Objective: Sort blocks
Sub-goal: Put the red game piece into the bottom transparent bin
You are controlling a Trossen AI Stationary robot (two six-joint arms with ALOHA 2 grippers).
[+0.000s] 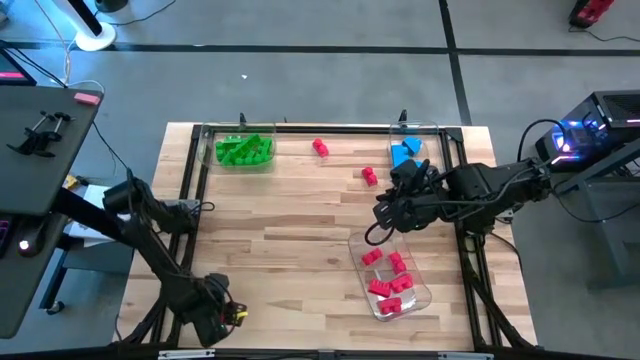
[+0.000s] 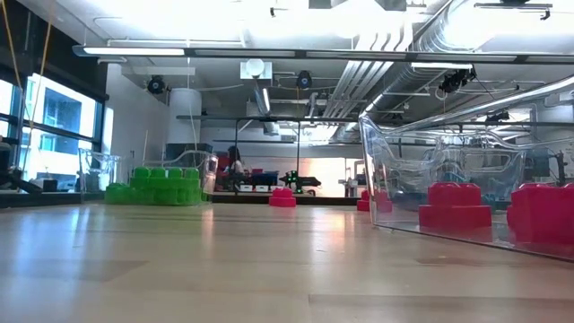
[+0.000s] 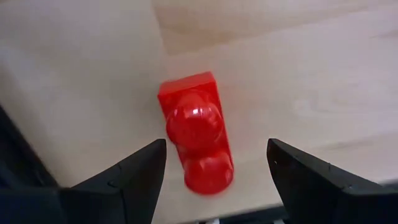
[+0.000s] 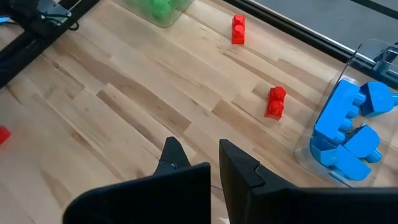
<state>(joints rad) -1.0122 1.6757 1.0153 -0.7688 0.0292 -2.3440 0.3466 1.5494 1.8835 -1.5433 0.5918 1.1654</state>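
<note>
Overhead, table-level, two close wrist views

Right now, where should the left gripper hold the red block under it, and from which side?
Take the red block by its two flat long sides, coming down from above. It lies studs up, and the open left gripper has one finger beside each long side, so closing there likely meets flat faces, not round studs.

Grey floor (image 1: pixel 300 25), windows (image 2: pixel 56 121) at left, ceiling strip lights (image 2: pixel 161 51)
</note>
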